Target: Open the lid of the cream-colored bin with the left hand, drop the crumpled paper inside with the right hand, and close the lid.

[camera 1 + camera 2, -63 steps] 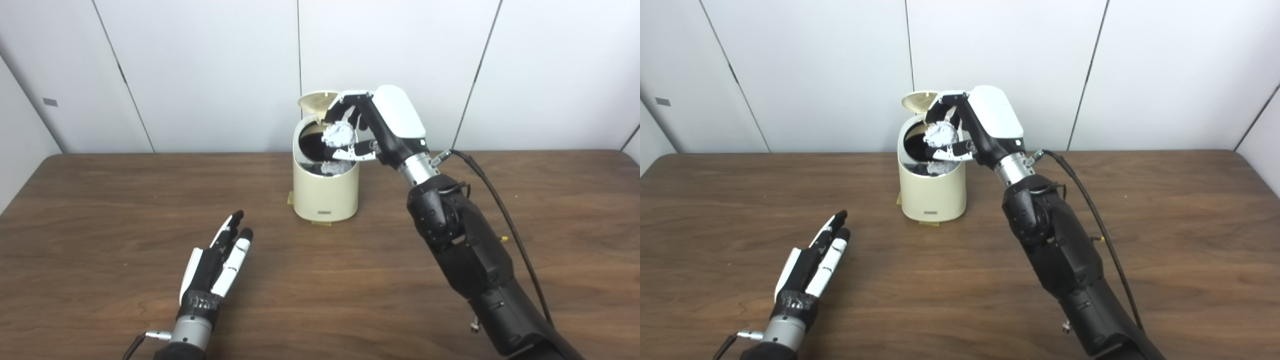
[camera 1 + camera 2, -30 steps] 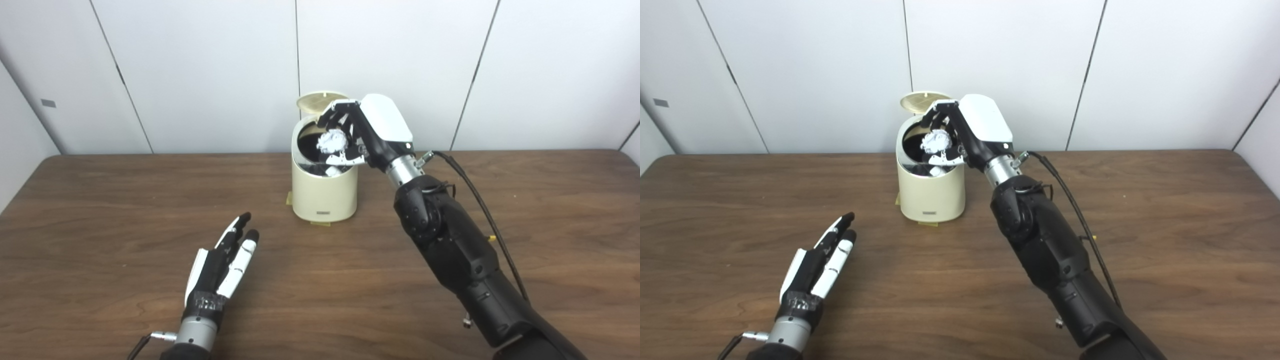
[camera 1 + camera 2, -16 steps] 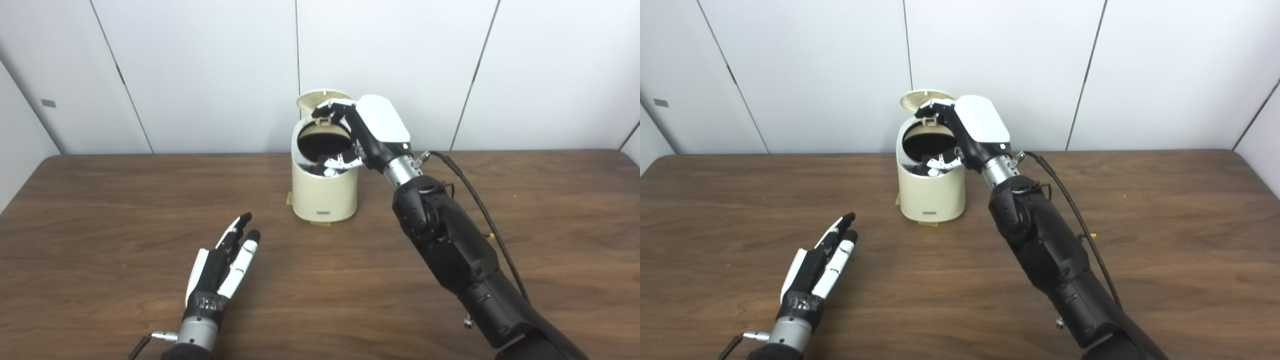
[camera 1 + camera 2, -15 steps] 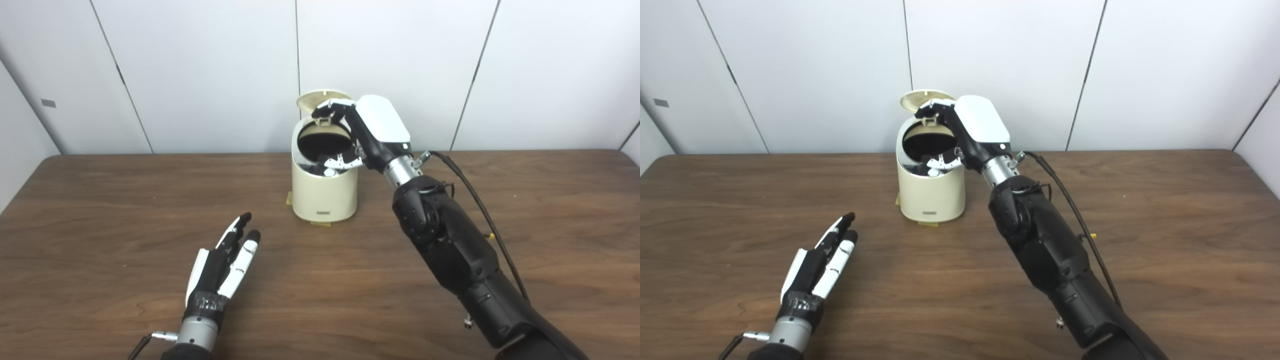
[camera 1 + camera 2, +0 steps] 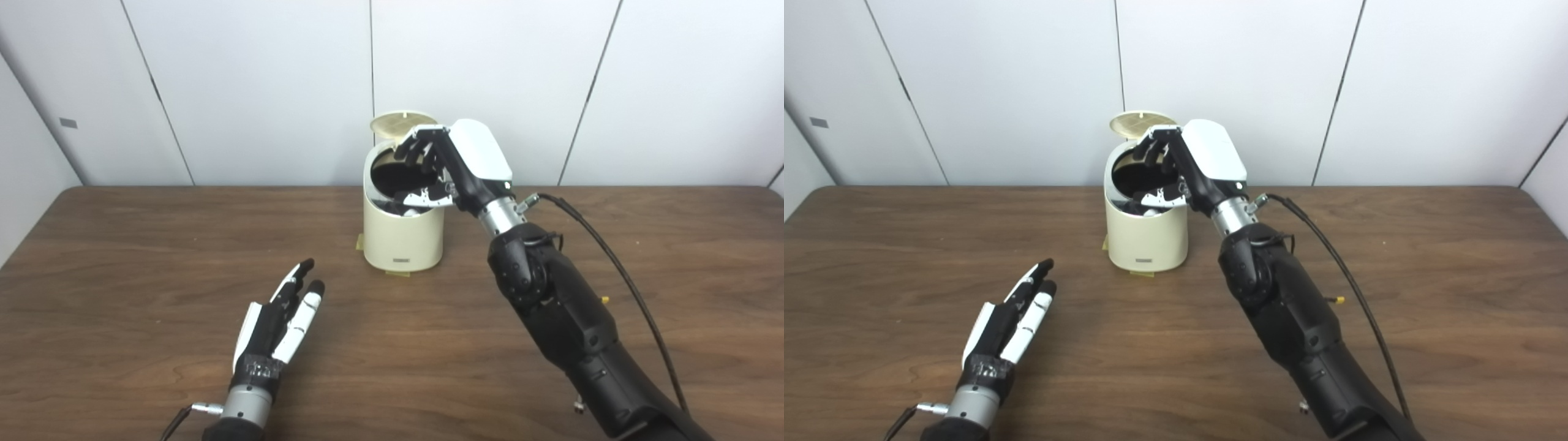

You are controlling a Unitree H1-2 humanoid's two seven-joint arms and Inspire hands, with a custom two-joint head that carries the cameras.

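Cream-colored bin [image 5: 402, 236], lid [image 5: 401, 122] up at far rim; right hand [image 5: 456, 162] half closed, empty, in its mouth; left hand [image 5: 278, 318] flat, well nearer.

Cream-colored bin [image 5: 403, 239]: small cylindrical container with smooth glossy walls, standing upright on the wooden table toward its far edge, near the white wall panels. A small dark label sits low on the front wall. Bits of yellowish tape show at the base, at front and left.

Lid [image 5: 401, 122]: round, cream to tan disc, hinged at the back rim, raised and tilted back, leaving the mouth open.

Interior: dark; slanted opening faces forward and up.

Crumpled paper [image 5: 1149, 212]: a small white scrap barely shows low inside the mouth; identity uncertain.
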